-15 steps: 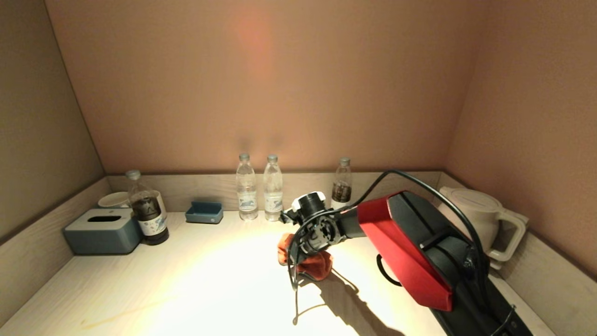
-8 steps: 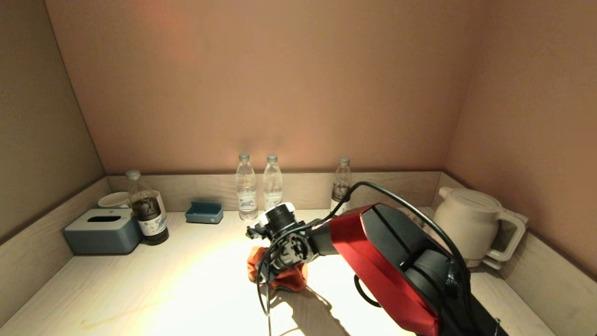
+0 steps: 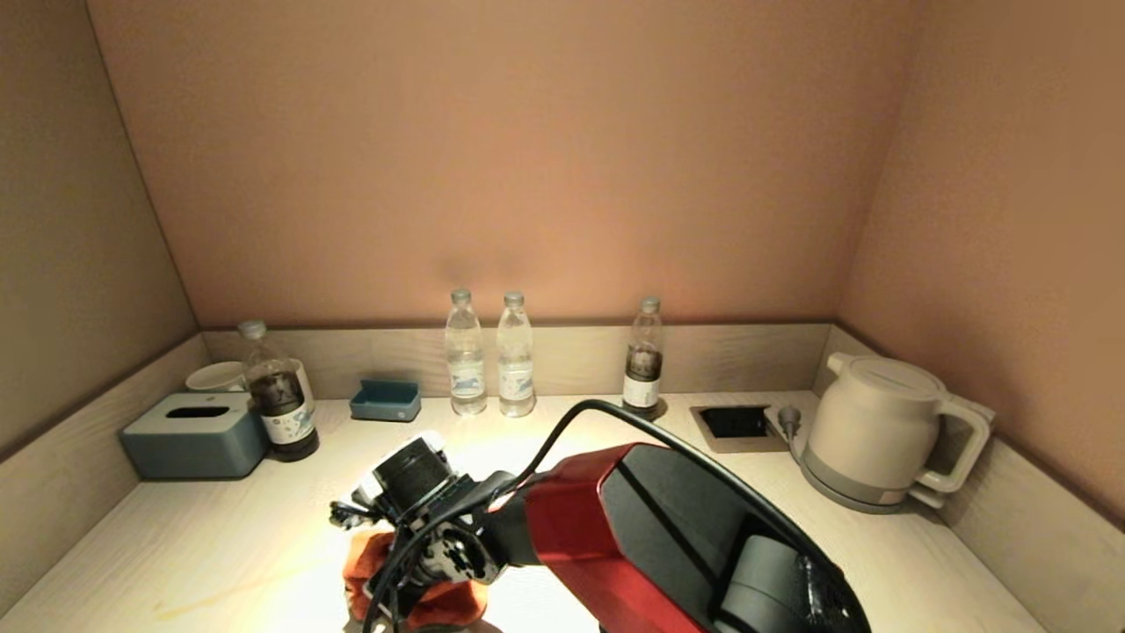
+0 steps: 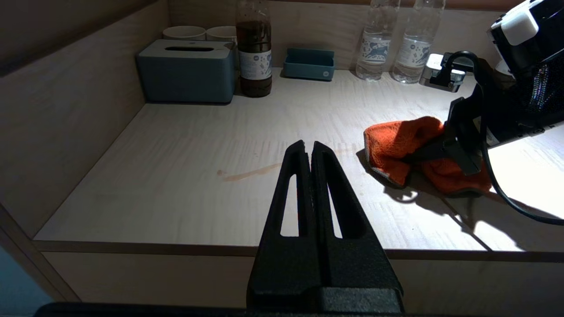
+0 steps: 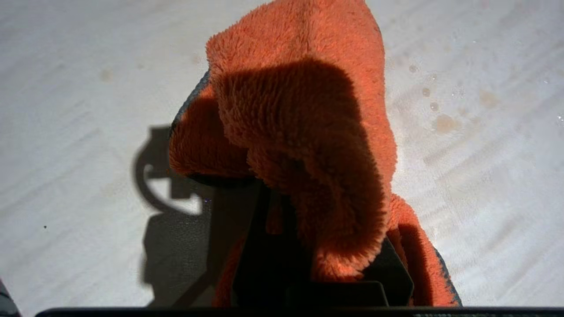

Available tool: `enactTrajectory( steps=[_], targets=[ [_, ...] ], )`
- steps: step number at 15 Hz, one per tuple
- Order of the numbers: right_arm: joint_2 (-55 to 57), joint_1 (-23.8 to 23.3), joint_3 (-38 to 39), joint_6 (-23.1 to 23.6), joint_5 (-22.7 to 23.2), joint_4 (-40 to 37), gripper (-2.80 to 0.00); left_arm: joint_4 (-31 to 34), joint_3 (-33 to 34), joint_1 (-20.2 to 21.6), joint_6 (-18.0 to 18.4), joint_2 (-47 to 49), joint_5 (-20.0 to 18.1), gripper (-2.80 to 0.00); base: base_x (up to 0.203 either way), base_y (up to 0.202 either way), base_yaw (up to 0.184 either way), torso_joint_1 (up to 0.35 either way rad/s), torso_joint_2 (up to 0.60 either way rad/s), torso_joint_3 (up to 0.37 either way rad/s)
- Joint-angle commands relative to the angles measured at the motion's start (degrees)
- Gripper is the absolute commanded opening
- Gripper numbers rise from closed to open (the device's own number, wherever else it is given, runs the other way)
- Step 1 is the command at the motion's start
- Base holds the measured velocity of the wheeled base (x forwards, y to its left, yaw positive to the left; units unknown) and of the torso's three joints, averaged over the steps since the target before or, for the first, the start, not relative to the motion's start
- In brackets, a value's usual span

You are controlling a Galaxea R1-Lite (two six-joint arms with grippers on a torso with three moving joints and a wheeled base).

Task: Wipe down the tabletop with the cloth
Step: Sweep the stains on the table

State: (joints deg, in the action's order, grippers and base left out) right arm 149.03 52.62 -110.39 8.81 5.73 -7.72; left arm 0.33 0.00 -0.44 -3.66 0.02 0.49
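Observation:
The orange cloth (image 3: pixel 362 570) lies bunched on the pale tabletop (image 3: pixel 202 536), near its front edge and left of centre. My right gripper (image 4: pixel 434 152) is shut on the cloth (image 4: pixel 396 141) and presses it onto the wood; its fingers are mostly buried under the terry folds (image 5: pixel 304 88). A yellowish streak (image 4: pixel 246 172) runs across the tabletop just left of the cloth, and faint spots (image 5: pixel 443 123) lie beside it. My left gripper (image 4: pixel 309 145) hangs shut and empty over the table's front edge, left of the cloth.
At the back left stand a blue-grey tissue box (image 3: pixel 195 435), a dark bottle (image 3: pixel 279 404), cups (image 3: pixel 215 376) and a small blue tray (image 3: pixel 385 400). Two water bottles (image 3: pixel 465 365) and a third bottle (image 3: pixel 644 360) line the rim. A kettle (image 3: pixel 879 431) and a socket recess (image 3: pixel 736 422) sit right.
My right arm has swept the cloth from the middle of the table toward the front left, uncovering the third bottle, the socket recess and the kettle base. The left gripper stays put.

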Motion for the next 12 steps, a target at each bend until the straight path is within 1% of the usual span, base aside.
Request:
enactTrajectory(
  steps=[1,2,4,6,7,8,9,10,12],
  targets=[
    [-0.94,2.82,0.03,-0.01,-0.21,0.07,-2.80,0.02,0.00,0.00,-0.03,-0.02,0.04,-2.80,0.000,0.000,0.000,0.000,0.00,0.000],
    [-1.39,5.11,0.06,-0.13,-0.52,0.07,-2.80,0.02,0.00,0.00,-0.03,-0.02,0.04,-2.80,0.000,0.000,0.000,0.000,0.00,0.000],
    [-1.79,6.99,0.00,-0.09,-0.89,0.13,-2.80,0.02,0.00,0.00,-0.03,-0.02,0.04,-2.80,0.000,0.000,0.000,0.000,0.00,0.000],
    [-1.16,7.13,-0.11,0.18,-1.58,1.22,-2.80,0.02,0.00,0.00,-0.03,-0.02,0.04,-2.80,0.000,0.000,0.000,0.000,0.00,0.000],
    [-0.19,6.84,-0.16,0.53,-2.60,3.08,-2.80,0.02,0.00,0.00,-0.03,-0.02,0.04,-2.80,0.000,0.000,0.000,0.000,0.00,0.000],
    [1.07,5.70,-0.24,1.06,-4.23,4.90,-2.80,0.02,0.00,0.00,-0.03,-0.02,0.04,-2.80,0.000,0.000,0.000,0.000,0.00,0.000],
    [1.18,5.56,-0.27,1.21,-4.50,5.17,-2.80,0.02,0.00,0.00,-0.03,-0.02,0.04,-2.80,0.000,0.000,0.000,0.000,0.00,0.000],
    [1.87,4.39,-0.27,2.02,-5.32,6.73,-2.80,0.02,0.00,0.00,-0.03,-0.02,0.04,-2.80,0.000,0.000,0.000,0.000,0.00,0.000],
    [3.05,-0.87,-0.27,3.26,-6.49,11.00,-2.80,0.02,0.00,0.00,-0.03,-0.02,0.04,-2.80,0.000,0.000,0.000,0.000,0.00,0.000]
  ],
)
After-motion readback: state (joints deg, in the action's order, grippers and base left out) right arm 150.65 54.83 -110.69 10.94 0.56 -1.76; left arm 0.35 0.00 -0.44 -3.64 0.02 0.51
